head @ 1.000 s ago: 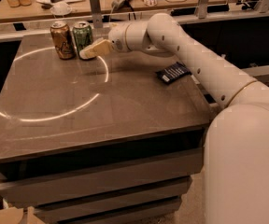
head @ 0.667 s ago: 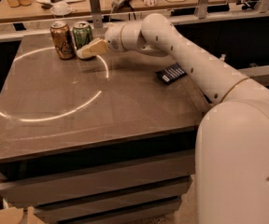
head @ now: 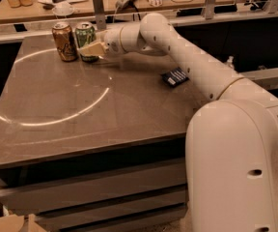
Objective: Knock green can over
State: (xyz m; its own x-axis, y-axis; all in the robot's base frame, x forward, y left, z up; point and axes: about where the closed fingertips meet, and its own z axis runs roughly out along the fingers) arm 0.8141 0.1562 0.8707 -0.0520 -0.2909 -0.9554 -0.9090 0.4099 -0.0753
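The green can [head: 85,36] stands upright at the far left of the brown table [head: 81,115], right beside a bronze can [head: 64,41] on its left. My gripper [head: 91,49] is at the end of the white arm reaching across the table. Its pale tips are against the green can's lower right side and cover part of it.
A dark flat packet [head: 175,76] lies on the table's right side under the arm. A metal post [head: 98,6] and rail run behind the table, with a cluttered desk beyond. My white base [head: 235,168] fills the lower right.
The gripper has moved left, from a little to the right of the green can to touching it. Both cans still stand upright.
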